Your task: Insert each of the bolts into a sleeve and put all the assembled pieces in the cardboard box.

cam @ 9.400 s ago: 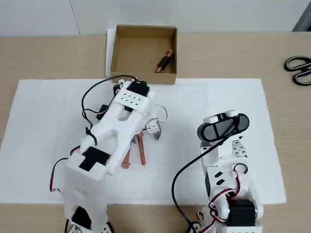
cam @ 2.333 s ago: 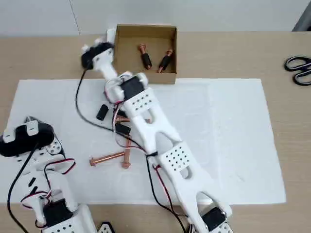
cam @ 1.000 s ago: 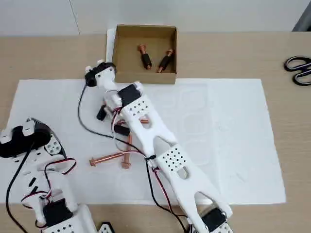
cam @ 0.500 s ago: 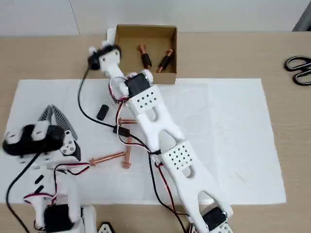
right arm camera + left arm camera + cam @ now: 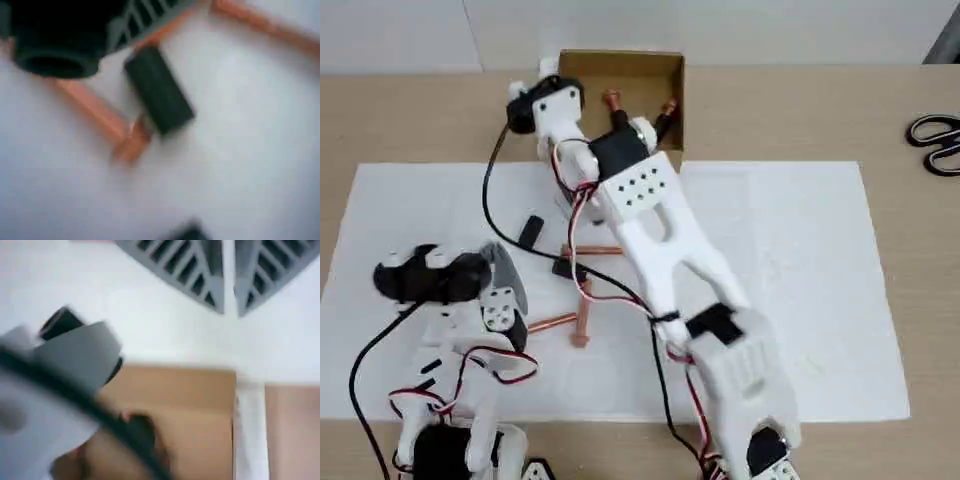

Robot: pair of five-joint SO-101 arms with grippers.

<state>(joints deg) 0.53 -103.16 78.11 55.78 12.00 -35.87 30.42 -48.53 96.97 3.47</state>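
**Right gripper** (image 5: 95, 37): closed on a black sleeve (image 5: 55, 50), held above the white paper (image 5: 800, 280). The right arm's wrist lies at the near left corner of the cardboard box (image 5: 640, 62).

**On the paper:** a second sleeve (image 5: 565, 268) lies just beside a copper bolt (image 5: 592, 250) and a second bolt (image 5: 582, 310). A third bolt (image 5: 552, 322) and a third sleeve (image 5: 530, 230) lie near.

**Left gripper** (image 5: 228, 300): jaws together, empty, over the paper's left part.

**In the box:** two assembled pieces (image 5: 612, 100), partly hidden by the arm.

**On the table** (image 5: 420, 120): scissors (image 5: 935, 140), well apart.
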